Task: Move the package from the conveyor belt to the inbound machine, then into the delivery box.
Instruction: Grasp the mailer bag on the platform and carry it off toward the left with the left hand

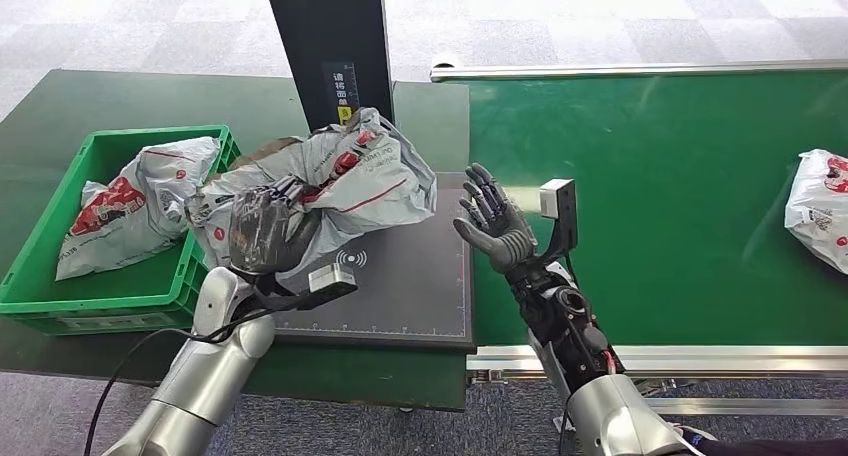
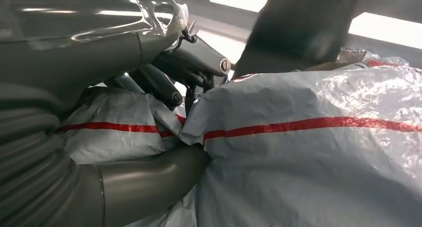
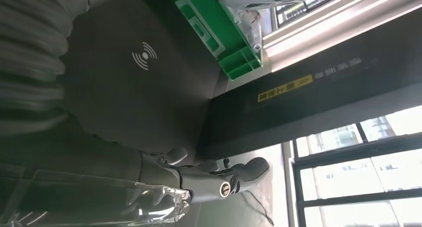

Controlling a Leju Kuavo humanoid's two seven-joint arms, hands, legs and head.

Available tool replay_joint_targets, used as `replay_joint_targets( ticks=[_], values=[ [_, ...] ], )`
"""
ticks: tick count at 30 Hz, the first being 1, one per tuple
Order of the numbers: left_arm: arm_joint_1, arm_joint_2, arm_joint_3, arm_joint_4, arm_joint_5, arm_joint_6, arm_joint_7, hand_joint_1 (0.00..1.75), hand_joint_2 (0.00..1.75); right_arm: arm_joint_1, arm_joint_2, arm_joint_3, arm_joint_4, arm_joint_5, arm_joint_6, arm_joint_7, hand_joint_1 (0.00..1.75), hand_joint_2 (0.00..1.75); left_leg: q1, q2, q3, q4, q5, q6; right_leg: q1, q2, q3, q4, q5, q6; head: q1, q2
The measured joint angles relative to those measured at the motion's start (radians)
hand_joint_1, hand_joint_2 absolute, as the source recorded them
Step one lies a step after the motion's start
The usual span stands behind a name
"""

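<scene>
Grey carpet tiles surround a dark green table point(image 1: 120, 96) and a green conveyor belt point(image 1: 660, 176). Between them lies the inbound machine's black scan pad point(image 1: 400, 286), with a black post point(image 1: 330, 36) behind it. The left hand point(image 1: 262, 228) grips a crumpled grey package point(image 1: 370, 181) with red stripes, lifted above the pad's left side, beside a green delivery box point(image 1: 150, 286) holding another grey parcel point(image 1: 140, 196). The right hand point(image 1: 492, 221) is open, fingers spread, holding nothing. A further parcel point(image 1: 820, 206) lies on the belt.
</scene>
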Motion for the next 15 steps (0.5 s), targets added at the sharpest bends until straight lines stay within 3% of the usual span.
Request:
replay_joint_targets(
  ticks=[5,10,15],
  values=[
    [0.031,-0.034,0.084,-0.108,-0.056,0.002,-0.049,1.75,1.75,-0.006,0.003,0.004,0.009,-0.006,0.014,-0.001,0.0,1.75,0.0,0.0,0.0,0.0,0.0,0.0,0.0,0.0,0.0,0.0,0.0,0.0,0.0,0.0],
    [0.066,-0.113,0.212,-0.224,-0.103,0.002,-0.231,1.75,1.75,-0.012,0.003,0.028,0.013,0.04,-0.063,-0.006,0.0,1.75,0.0,0.001,0.0,0.0,0.0,0.0,0.0,0.0,0.0,0.0,0.0,0.0,0.0,0.0],
    [0.084,-0.168,0.337,-0.435,-0.252,0.005,-0.252,1.75,1.75,-0.013,-0.002,0.071,0.013,0.099,-0.12,-0.023,0.0,1.75,0.0,0.001,0.0,0.0,0.0,0.0,0.0,0.0,0.0,0.0,0.0,0.0,0.0,0.0]
  ],
)
